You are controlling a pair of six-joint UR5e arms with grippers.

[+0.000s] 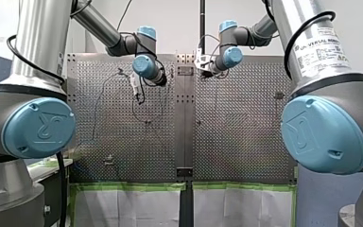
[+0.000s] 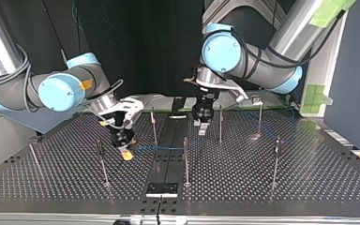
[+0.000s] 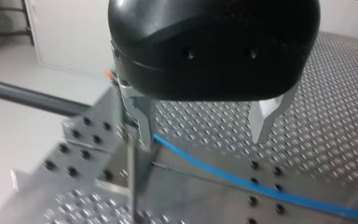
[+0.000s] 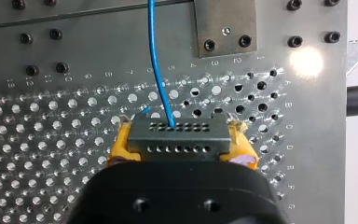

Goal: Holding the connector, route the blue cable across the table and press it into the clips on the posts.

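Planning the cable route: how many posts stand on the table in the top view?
7 posts. Near row, by the top view: far left, beside my right tool, centre, right. Far row: one left of my left tool, two right of it. Arms may hide others.

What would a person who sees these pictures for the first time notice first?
The blue cable stands out most: it leaves the grey connector, which my right gripper clamps between yellow pads over the perforated table. In the left wrist view, my left gripper is open, and the cable runs past one of its fingers, next to a thin post.
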